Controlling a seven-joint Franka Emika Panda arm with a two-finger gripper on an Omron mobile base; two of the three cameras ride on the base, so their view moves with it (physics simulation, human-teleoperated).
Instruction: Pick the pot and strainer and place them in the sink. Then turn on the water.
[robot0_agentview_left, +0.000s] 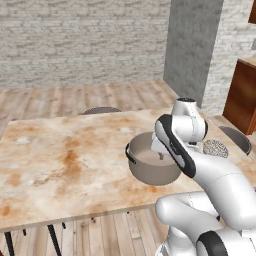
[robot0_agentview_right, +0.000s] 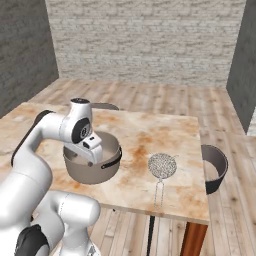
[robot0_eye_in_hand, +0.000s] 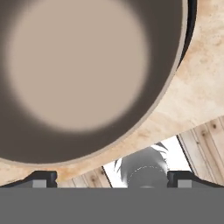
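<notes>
1. On the marble-patterned table (robot0_agentview_left: 60, 160), near its front edge, stands the pot (robot0_agentview_left: 150, 172), upright and without a lid; no brand, label or writing can be read on it or on anything else in the pictures.
2. Over the pot's mouth hangs the gripper (robot0_eye_in_hand: 112, 177), its jaws spread wide and holding nothing; the hand view looks straight down into the pot's bare taupe floor.
3. The arm's white wrist covers part of the pot's far rim in the left base view, and the fingertips themselves are hard to make out there.
4. The strainer (robot0_agentview_right: 162, 165) lies flat on the table just beside the pot, apart from it, its thin wire handle pointing toward the table's front edge.
5. In the left base view the arm hides the strainer's handle.
6. A dark round chair (robot0_agentview_right: 216, 167) is tucked against the table's end, partly hidden.
</notes>
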